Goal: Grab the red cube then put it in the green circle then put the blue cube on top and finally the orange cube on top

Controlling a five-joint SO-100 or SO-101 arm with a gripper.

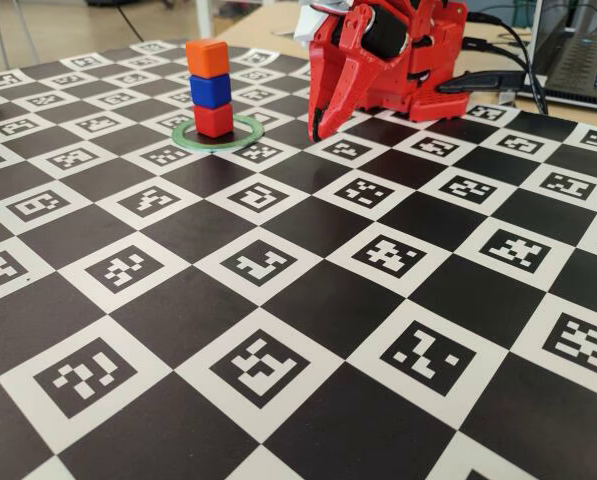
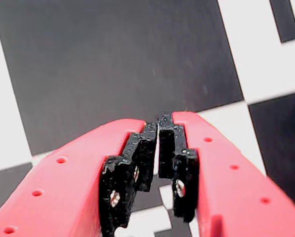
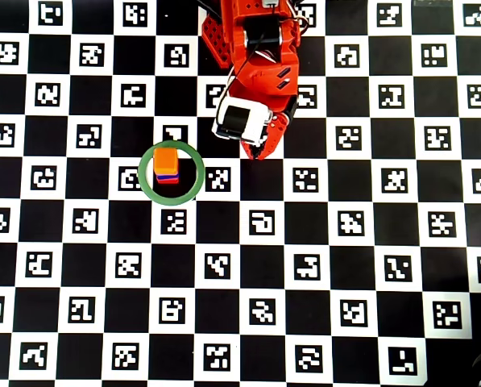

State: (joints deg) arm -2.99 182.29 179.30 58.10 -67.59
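Three cubes stood stacked inside your green circle (image 1: pixel 246 126): the red cube (image 1: pixel 214 120) on the board, the blue cube (image 1: pixel 210 90) on it, the orange cube (image 1: pixel 207 58) on top. In the overhead view the orange cube (image 3: pixel 167 159) hid most of the stack inside the ring (image 3: pixel 146 183). Your gripper (image 2: pixel 158 129) hung empty, its jaws nearly closed, tips pointing down at the checkered board (image 1: pixel 308 300), near the stack on its right in the fixed view.

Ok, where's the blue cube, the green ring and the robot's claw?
blue cube (image 1: pixel 210 90), fixed view, on its front face.
green circle (image 3: pixel 147 187), overhead view, on the ring's left band.
gripper (image 2: pixel 158 123), wrist view, between the closed black fingertips.
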